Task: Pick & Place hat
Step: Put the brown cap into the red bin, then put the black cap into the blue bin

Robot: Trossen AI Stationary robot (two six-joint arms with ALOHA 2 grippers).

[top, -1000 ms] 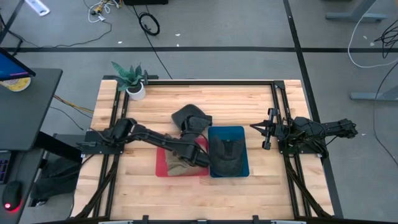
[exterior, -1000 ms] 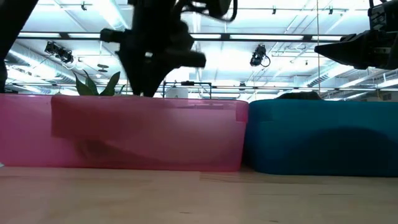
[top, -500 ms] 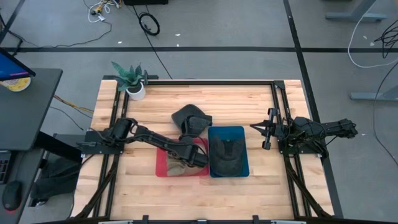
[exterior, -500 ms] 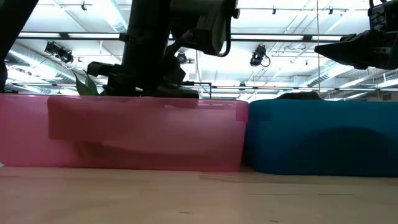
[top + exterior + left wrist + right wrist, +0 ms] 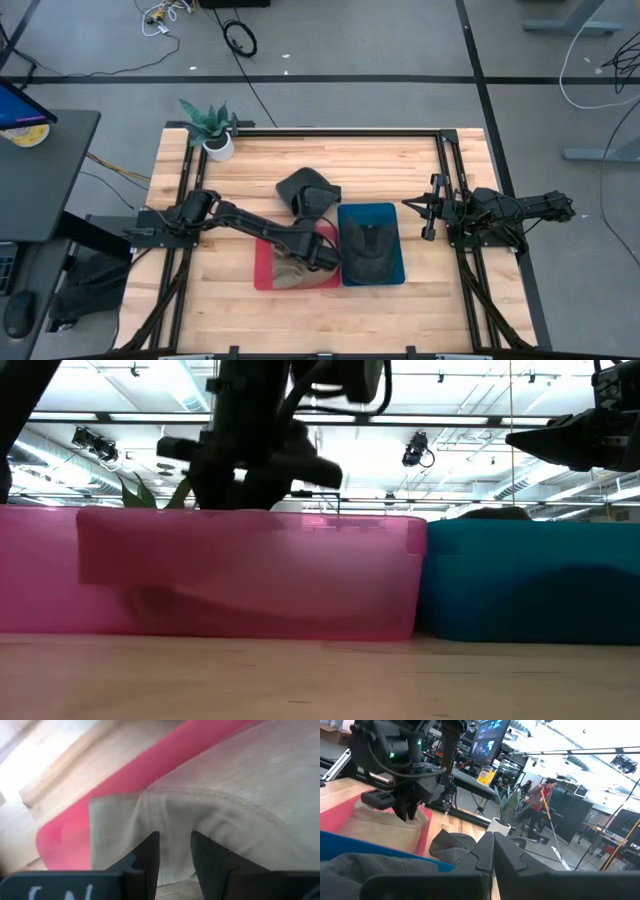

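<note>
Tan hat (image 5: pixel 298 272) in red bin (image 5: pixel 262 278), lower centre of high view; my left gripper (image 5: pixel 327 256) over it, fingers (image 5: pixel 146 855) parted, gripping nothing; soft, light, floppy cloth; pinch brim fold; right gripper (image 5: pixel 424 213) shut, parked right.

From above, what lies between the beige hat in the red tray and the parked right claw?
In the high view, the blue tray holding a dark grey hat lies between the beige hat and the right claw, then bare tabletop.
</note>
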